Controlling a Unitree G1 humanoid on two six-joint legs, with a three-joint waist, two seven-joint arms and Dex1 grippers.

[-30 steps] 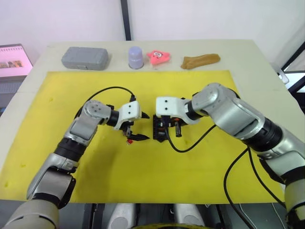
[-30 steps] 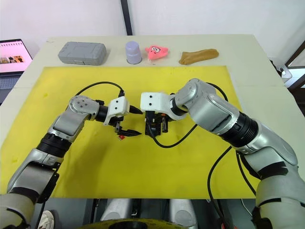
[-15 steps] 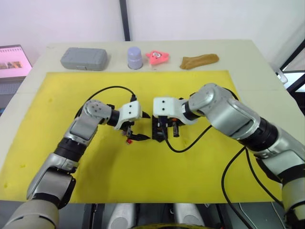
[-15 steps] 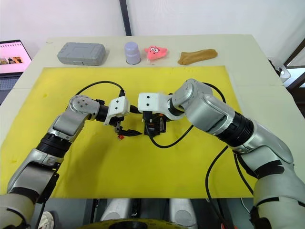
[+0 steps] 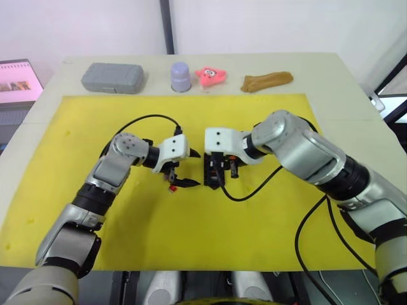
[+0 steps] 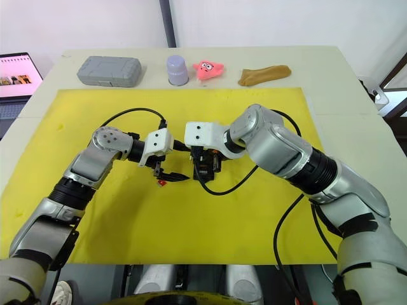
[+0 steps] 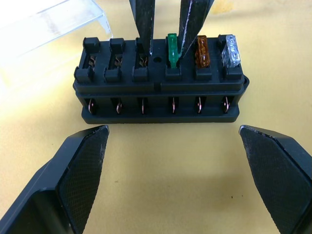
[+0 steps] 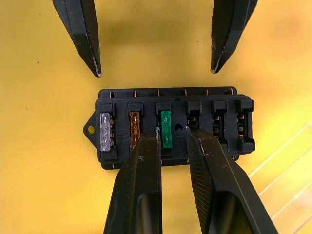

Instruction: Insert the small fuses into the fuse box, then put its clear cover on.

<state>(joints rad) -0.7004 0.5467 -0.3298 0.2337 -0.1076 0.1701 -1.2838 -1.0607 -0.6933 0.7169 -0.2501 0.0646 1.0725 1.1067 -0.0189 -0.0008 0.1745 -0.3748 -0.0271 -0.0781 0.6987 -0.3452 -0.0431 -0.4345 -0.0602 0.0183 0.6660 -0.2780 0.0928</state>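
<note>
Head views: the fuse box (image 5: 213,173) sits on the yellow mat (image 5: 76,127) at frame centre, between the two grippers. The right gripper (image 5: 222,173) stands over the box, fingers pointing down at its top. The left gripper (image 5: 180,168) lies just left of the box, fingers spread with nothing between them. A red fuse (image 5: 172,188) lies on the mat right beneath the left gripper. Along the top of the frame, beyond the mat, stand a grey case (image 5: 113,77), a lilac cup (image 5: 180,76), a pink toy (image 5: 210,75) and a brown piece (image 5: 266,81). A laptop (image 5: 18,82) shows at the left edge.

Left wrist view: the fuse box fills mid-frame, six slots in a row. Seated, going rightward: a green fuse (image 7: 171,50), an amber fuse (image 7: 202,50), a clear-grey fuse (image 7: 231,50). The three slots further left stand empty. The right gripper's two fingers (image 7: 143,24) come down from the top edge, tips touching the box top either side of the green fuse. The clear cover (image 7: 48,29) lies on the mat at upper left, behind the box. The left gripper's own fingers (image 7: 73,180) stand wide apart at the bottom corners, holding nothing.

Right wrist view: the right gripper's fingers (image 8: 141,180) are narrowly parted, tips over the box's middle, one beside the green fuse, the other beside the neighbouring empty slot; nothing is gripped. A cover edge shows at lower right.
</note>
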